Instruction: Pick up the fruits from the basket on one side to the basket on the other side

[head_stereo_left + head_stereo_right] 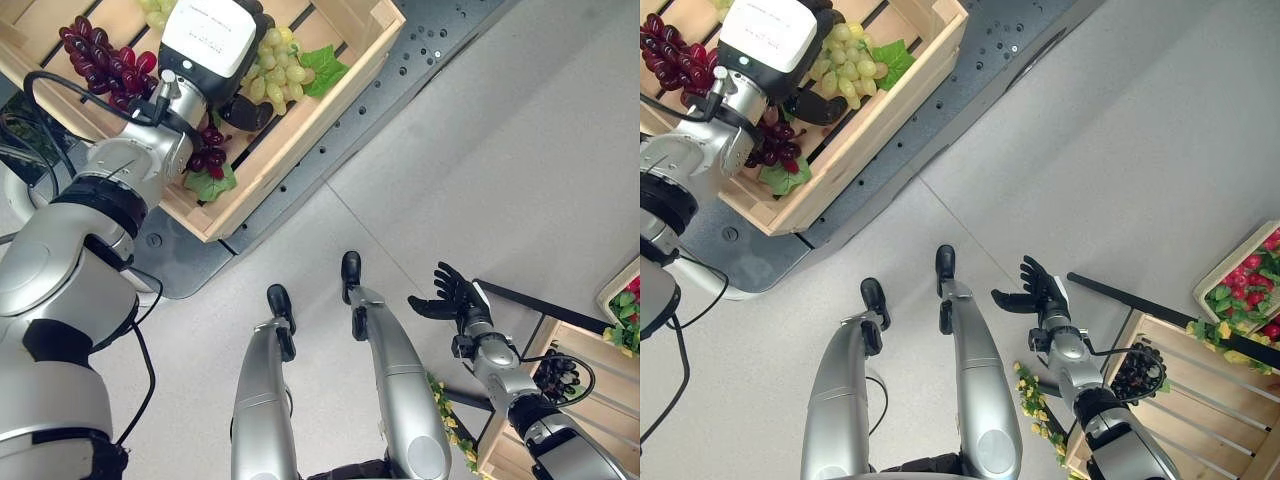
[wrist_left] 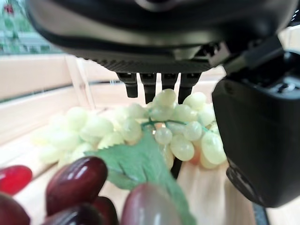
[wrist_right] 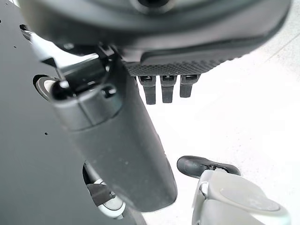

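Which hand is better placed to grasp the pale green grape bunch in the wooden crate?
Probably the left hand: it hangs over the wooden slatted crate, fingers reaching down to the pale green grape bunch. The right hand is open above the grey floor, well away from that crate.

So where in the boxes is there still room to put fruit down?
The right-side crate has bare slats beside its one dark grape bunch, near the open right hand. The left crate is crowded: red grapes, green grapes and the left hand fill it.
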Tool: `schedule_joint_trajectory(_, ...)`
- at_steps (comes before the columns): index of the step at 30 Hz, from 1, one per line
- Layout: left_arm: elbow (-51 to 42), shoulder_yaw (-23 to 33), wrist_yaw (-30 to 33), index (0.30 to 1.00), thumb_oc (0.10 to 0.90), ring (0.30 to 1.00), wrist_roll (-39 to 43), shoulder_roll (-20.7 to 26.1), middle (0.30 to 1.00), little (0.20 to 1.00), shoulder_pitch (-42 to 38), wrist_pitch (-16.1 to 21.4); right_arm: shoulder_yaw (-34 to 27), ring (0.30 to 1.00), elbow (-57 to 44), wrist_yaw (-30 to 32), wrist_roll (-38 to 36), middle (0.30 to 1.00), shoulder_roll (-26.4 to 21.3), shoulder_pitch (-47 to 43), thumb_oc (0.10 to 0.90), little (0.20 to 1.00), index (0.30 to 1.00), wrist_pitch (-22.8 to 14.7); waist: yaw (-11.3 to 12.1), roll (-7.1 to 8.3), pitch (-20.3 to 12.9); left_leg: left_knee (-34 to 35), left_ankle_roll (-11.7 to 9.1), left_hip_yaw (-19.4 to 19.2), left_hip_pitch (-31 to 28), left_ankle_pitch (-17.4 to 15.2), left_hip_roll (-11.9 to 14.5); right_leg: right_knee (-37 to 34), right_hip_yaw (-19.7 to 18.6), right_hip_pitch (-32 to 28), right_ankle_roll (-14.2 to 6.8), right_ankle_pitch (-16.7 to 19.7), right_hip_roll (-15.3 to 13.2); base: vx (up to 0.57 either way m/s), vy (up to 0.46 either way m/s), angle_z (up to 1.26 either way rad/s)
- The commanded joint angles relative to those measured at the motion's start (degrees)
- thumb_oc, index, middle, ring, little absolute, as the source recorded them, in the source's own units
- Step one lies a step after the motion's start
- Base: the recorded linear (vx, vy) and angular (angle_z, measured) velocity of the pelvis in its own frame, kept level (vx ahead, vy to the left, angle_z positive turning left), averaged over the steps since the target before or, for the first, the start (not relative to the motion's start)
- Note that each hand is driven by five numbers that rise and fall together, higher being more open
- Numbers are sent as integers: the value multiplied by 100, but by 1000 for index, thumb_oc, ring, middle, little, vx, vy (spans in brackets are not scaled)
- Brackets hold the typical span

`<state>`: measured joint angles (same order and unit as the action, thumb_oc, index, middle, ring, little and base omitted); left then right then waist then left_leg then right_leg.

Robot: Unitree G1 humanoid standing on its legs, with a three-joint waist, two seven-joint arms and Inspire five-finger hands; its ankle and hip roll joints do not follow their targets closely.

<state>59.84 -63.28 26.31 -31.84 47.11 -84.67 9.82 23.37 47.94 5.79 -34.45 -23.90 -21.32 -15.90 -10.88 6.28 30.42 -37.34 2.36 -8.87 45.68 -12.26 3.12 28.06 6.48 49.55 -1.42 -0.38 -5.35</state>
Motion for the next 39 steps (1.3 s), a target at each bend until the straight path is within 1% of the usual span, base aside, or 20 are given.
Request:
schedule_joint_trajectory(1, 83, -4, -568, 900, 800, 900, 118, -94, 900, 900, -556, 10, -110, 900, -208, 302, -219, 900, -465, 52, 800, 900, 900, -102, 81, -55, -62, 761, -161, -292, -147, 540, 189, 25, -20, -349, -203, -213, 140, -12, -3, -3)
schedule_joint_trajectory(2, 117, -24, -697, 900, 800, 900, 96, -101, 900, 900, -563, -103, -115, 900, -192, 289, -225, 900, -471, 51, 800, 900, 900, -122, 78, -57, -62, 753, -160, -294, -141, 539, 195, 37, -19, -342, -200, -219, 139, -15, -7, -4)
schedule_joint_trajectory(3, 136, -16, -798, 726, 684, 726, 0, -99, 726, 726, -561, -201, -133, 900, -196, 284, -222, 900, -478, 48, 800, 900, 900, -120, 76, -60, -62, 759, -158, -301, -143, 543, 203, 51, -16, -337, -197, -229, 138, -14, -8, -4)
schedule_joint_trajectory(4, 146, -23, -839, 495, 530, 495, -15, -96, 495, 495, -562, -255, -133, 900, -203, 291, -224, 900, -482, 46, 800, 900, 900, -119, 73, -61, -62, 762, -160, -303, -146, 546, 206, 50, -16, -337, -197, -229, 138, -24, -23, -5)
schedule_joint_trajectory(5, 234, -54, -987, 300, 400, 300, 36, -88, 300, 300, -547, -384, -118, 900, -220, 302, -272, 900, -501, 69, 800, 900, 900, -152, 72, -55, -62, 757, -173, -295, -170, 540, 215, 42, -14, -373, -197, -245, 135, -32, -28, -4)
schedule_joint_trajectory(10, 359, -83, -1008, 300, 400, 300, -313, -28, 300, 300, -549, -600, -146, 900, -282, 319, -427, 900, -516, 93, 800, 900, 900, -202, 84, -56, -62, 770, -185, -278, -187, 567, 228, 33, 24, -407, -179, -252, 125, -26, -24, -3)
schedule_joint_trajectory(11, 402, -93, -1053, 300, 400, 300, -473, 12, 300, 300, -560, -752, -173, 900, -302, 261, -516, 900, -531, 125, 800, 900, 900, -269, 93, -57, -62, 770, -191, -274, -223, 568, 233, 38, 40, -445, -170, -267, 122, -32, -32, -4)
schedule_joint_trajectory(13, 448, -92, -1049, 300, 400, 300, -640, 70, 300, 300, -551, -861, -191, 900, -361, 245, -561, 900, -540, 151, 800, 900, 900, -333, 100, -66, -62, 754, -193, -276, -236, 560, 244, 64, 42, -455, -162, -285, 113, -37, -26, -4)
schedule_joint_trajectory(17, 546, -21, -979, 300, 400, 300, -795, 172, 300, 300, -466, -970, -199, 900, -498, 310, -605, 900, -550, 203, 800, 900, 900, -405, 133, -99, -62, 763, -197, -264, -307, 564, 222, 70, 81, -533, -151, -309, 82, -10, -6, -1)
schedule_joint_trajectory(22, 489, 9, -1010, 300, 400, 300, -993, 335, 300, 300, -304, -724, -265, 900, -673, 326, -640, 900, -600, 243, 800, 900, 900, -366, 169, -192, -62, 714, -185, -265, -376, 528, 182, 142, 91, -576, -136, -355, 39, 0, 0, 0)
schedule_joint_trajectory(25, 420, 40, -859, 300, 400, 300, -822, 379, 300, 300, -255, -662, -274, 900, -717, 321, -632, 900, -602, 259, 800, 900, 900, -390, 185, -222, -62, 735, -178, -279, -452, 521, 167, 137, 87, -640, -135, -369, 35, -12, 10, 2)
schedule_joint_trajectory(26, 346, 126, -544, 300, 400, 300, -310, 417, 300, 300, -186, -636, -267, 900, -779, 333, -628, 900, -596, 297, 800, 900, 900, -427, 201, -235, -62, 748, -170, -297, -534, 494, 168, 139, 78, -708, -139, -393, 33, 0, 0, 0)
schedule_joint_trajectory(27, 334, 147, -468, 300, 400, 300, -171, 425, 300, 300, -181, -610, -263, 900, -785, 334, -634, 900, -596, 302, 800, 900, 900, -433, 205, -237, -62, 750, -169, -297, -546, 491, 166, 140, 77, -717, -140, -396, 31, 0, 0, 0)
schedule_joint_trajectory(28, 210, 359, -121, 300, 400, 300, 650, 461, 300, 300, -115, -537, -261, 900, -853, 361, -607, 900, -566, 366, 800, 900, 900, -544, 233, -246, -62, 761, -156, -295, -619, 473, 163, 156, 67, -776, -146, -416, 27, 0, 0, 0)
schedule_joint_trajectory(30, 85, 752, 183, 300, 400, 300, 1641, 507, 300, 300, 34, -255, -268, 900, -998, 408, -555, 900, -533, 475, 800, 900, 900, -662, 267, -251, -62, 778, -145, -294, -724, 450, 152, 158, 57, -872, -153, -444, 32, -12, -15, 0)
schedule_joint_trajectory(31, -28, 1177, 283, 300, 400, 300, 1996, 533, 300, 300, 206, -1, -283, 900, -1142, 469, -501, 900, -485, 567, 800, 900, 900, -714, 295, -248, -62, 791, -135, -291, -826, 430, 139, 162, 47, -962, -163, -466, 39, -22, -38, 1)
schedule_joint_trajectory(34, -363, 2013, 322, 300, 400, 300, 2833, 544, 300, 300, 633, 468, -309, 900, -1520, 571, -386, 900, -373, 751, 800, 900, 900, -784, 347, -240, -62, 815, -115, -285, -1091, 370, 121, 165, 32, -1204, -185, -523, 39, -11, -25, 1)
schedule_joint_trajectory(35, -389, 2095, 325, 300, 400, 300, 2867, 536, 300, 300, 681, 509, -308, 900, -1548, 585, -375, 900, -365, 760, 800, 900, 900, -768, 349, -242, -62, 819, -114, -285, -1121, 365, 120, 163, 33, -1233, -185, -528, 37, -14, -19, 3)
schedule_joint_trajectory(36, -600, 2598, 258, 300, 400, 300, 3402, 457, 300, 300, 968, 734, -312, 900, -1717, 628, -291, 900, -289, 815, 800, 900, 900, -809, 379, -250, -62, 840, -109, -287, -1318, 329, 109, 152, 27, -1420, -185, -571, 18, 0, 0, 0)
schedule_joint_trajectory(39, -1088, 3344, 146, 300, 400, 300, 4129, 281, 300, 300, 1503, 907, -365, 900, -2005, 734, -64, 900, -151, 920, 800, 900, 900, -764, 424, -302, -62, 922, -103, -291, -1781, 274, 68, 99, 33, -1836, -197, -634, -55, 0, 0, 0)
